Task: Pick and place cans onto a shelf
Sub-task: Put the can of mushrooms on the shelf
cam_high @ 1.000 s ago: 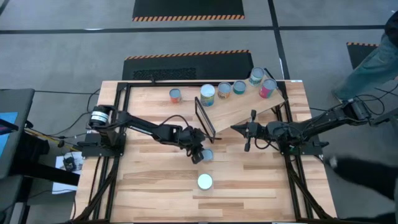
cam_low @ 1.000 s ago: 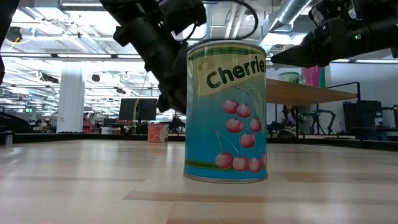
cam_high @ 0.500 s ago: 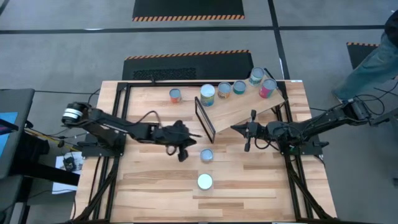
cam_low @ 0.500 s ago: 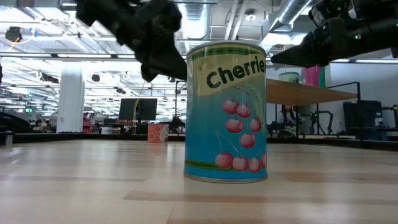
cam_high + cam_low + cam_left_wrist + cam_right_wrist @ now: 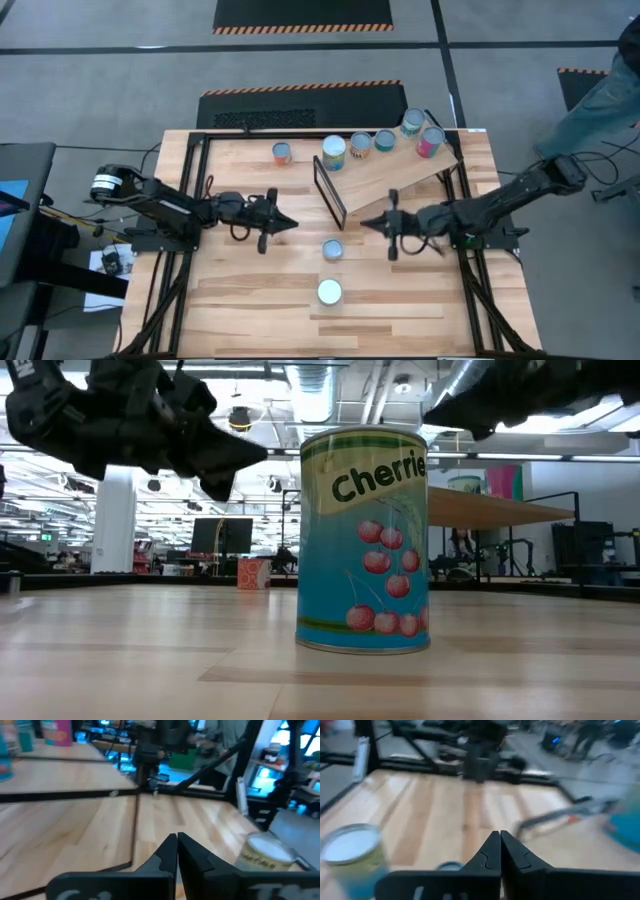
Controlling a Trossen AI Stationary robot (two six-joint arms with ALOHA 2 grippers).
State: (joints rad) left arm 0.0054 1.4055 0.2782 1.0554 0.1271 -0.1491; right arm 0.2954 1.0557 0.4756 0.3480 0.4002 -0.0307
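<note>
Two cans stand on their bases on the table: one with a pale-blue lid (image 5: 332,249) and a teal cherry-label can (image 5: 329,292) nearer the front edge, which fills the low view (image 5: 365,540). Several cans (image 5: 384,141) stand on the slanted plywood shelf (image 5: 395,172), and an orange can (image 5: 283,153) stands on the table to the shelf's left. My left gripper (image 5: 285,222) is shut and empty, left of the pale-blue-lid can (image 5: 265,852). My right gripper (image 5: 365,222) is shut and empty, to the right of that can and farther back.
The shelf's thin black frame (image 5: 330,190) stands between the two grippers, toward the far side. A person's leg (image 5: 600,95) shows beyond the table's right edge. Bare planks (image 5: 240,290) lie at the front left.
My left gripper has drawn back from beside the pale-blue-lid can toward the table's left edge and a little toward the far edge. My right gripper has moved toward the table's left, and slightly nearer, toward that can. The cans have stayed put.
</note>
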